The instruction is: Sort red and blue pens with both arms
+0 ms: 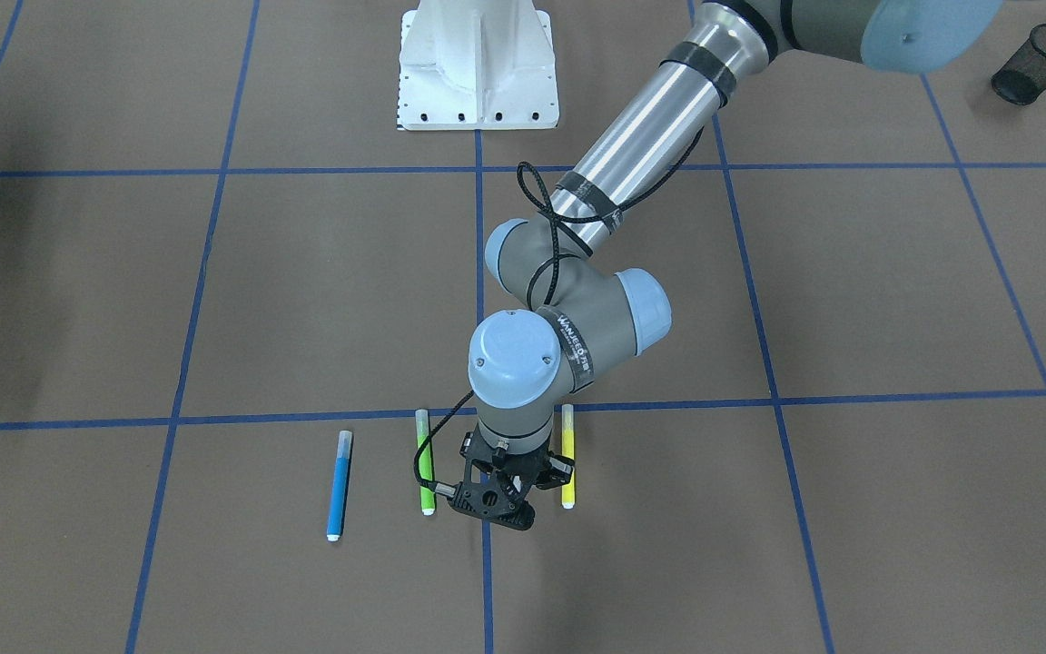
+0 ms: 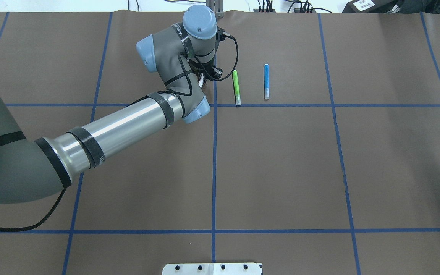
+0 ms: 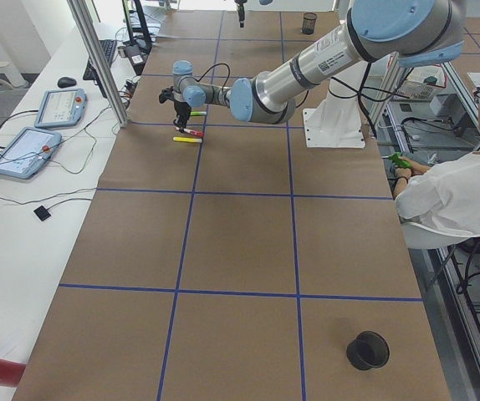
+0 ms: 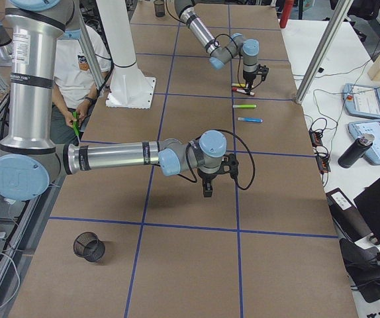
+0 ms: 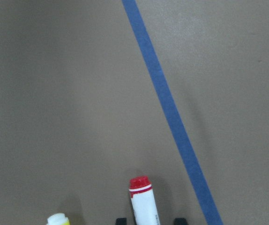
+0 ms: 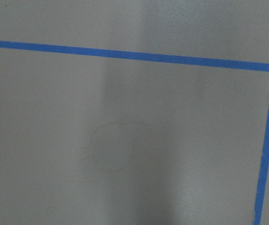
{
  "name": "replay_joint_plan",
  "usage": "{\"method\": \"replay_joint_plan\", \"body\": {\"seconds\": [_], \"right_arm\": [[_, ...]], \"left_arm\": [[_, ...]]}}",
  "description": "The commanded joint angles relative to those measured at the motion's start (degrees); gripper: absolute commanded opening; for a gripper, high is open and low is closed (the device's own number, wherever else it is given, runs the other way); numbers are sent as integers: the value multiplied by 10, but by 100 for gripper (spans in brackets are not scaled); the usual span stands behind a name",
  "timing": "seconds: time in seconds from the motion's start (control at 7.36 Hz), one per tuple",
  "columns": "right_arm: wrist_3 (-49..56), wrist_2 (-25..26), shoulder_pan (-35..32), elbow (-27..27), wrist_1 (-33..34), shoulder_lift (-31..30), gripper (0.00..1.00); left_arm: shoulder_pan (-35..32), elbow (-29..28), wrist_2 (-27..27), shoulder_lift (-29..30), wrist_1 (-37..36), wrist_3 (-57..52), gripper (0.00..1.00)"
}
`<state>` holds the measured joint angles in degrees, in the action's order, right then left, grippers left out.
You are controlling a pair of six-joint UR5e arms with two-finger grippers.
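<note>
The red pen (image 5: 143, 202), white-barrelled with a red end, lies on the brown table; in the left wrist view its end shows between my two fingertips. My left gripper (image 5: 149, 220) is closing on it, and hides it in the front-facing view, where the left gripper (image 1: 496, 509) points down. The blue pen (image 1: 340, 486) lies apart to the side, also seen as the blue pen (image 2: 266, 81) from overhead. My right gripper (image 4: 206, 189) hovers over bare table mid-way along; I cannot tell whether it is open or shut.
A green marker (image 1: 424, 463) and a yellow marker (image 1: 567, 468) flank the left gripper. Black mesh cups stand at the table's ends (image 1: 1036, 64), (image 4: 89, 246). The white pedestal (image 1: 478, 68) is at the robot's side. A seated person (image 3: 449, 196) is beside the table.
</note>
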<state>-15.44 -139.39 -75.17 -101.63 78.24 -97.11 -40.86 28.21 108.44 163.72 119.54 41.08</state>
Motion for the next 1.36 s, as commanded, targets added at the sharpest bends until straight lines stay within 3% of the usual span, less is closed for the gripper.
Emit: {"method": "replay_joint_plan", "body": {"seconds": [0.0, 0.27, 0.41, 0.54, 0.95, 1.22], "right_arm": [[0, 0, 0, -1, 0, 1, 100], [1, 3, 0, -1, 0, 9, 100], [-5, 4, 1, -1, 0, 11, 100], [-11, 4, 2, 0, 0, 20, 100], [-82, 4, 31, -1, 0, 61, 100], [-162, 9, 76, -1, -1, 102, 100]], "left_arm": [[1, 7, 2, -1, 1, 32, 0], [-6, 60, 3, -4, -5, 61, 0], [-7, 131, 3, -40, -12, 92, 0], [-7, 269, 3, -126, -44, 112, 0], [-23, 504, 3, -285, -108, 122, 0], [-43, 655, 3, -428, -109, 123, 0]]}}
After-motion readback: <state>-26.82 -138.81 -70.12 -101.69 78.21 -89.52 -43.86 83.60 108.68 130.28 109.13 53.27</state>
